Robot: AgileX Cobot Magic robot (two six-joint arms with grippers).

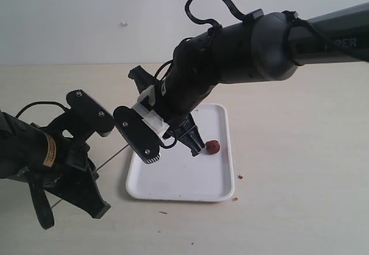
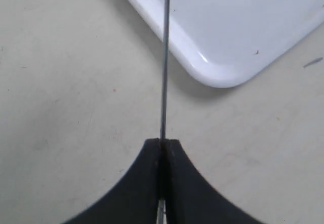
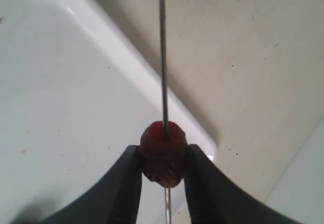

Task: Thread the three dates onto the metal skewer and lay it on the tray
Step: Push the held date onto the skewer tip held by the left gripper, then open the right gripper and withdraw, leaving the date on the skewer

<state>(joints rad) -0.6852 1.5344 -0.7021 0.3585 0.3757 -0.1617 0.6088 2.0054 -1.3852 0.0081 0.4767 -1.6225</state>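
Finds the left gripper (image 2: 162, 145) with its black jaws pressed fully together, pinching the thin, straight, grey metal skewer (image 2: 164, 82) near one end. Traces the skewer from that grip out over the pale beige table (image 1: 300, 151) and across the rim of the flat white rectangular tray (image 1: 173, 180), close to one rounded corner. Confirms in the exterior view the same skewer slanting up from the left arm (image 1: 29, 151) toward the tray's rim on the left, then lost behind the right arm (image 1: 242, 53).

Finds the right gripper (image 3: 163, 150) narrowed on a small, roundish, dark red-brown wrinkled date, the held date (image 3: 163, 160), with one of the black fingers (image 3: 126, 183) against each flank. Notes the skewer entering the held date on the side away from the wrist and reappearing on the near side between the fingers, hence threaded through. Places the held date over the tray, near a rounded corner; cannot tell its height above the tray floor. Cannot locate the held date in the exterior view, where the right arm covers it.

Records a second date of the same kind, the loose date (image 1: 213, 146), lying on the tray floor near the rim on the right of the exterior view, just beside a dark projecting part of the right arm; cannot tell whether the two touch. Notes tiny reddish crumbs (image 1: 240, 176) on the table just outside that rim.
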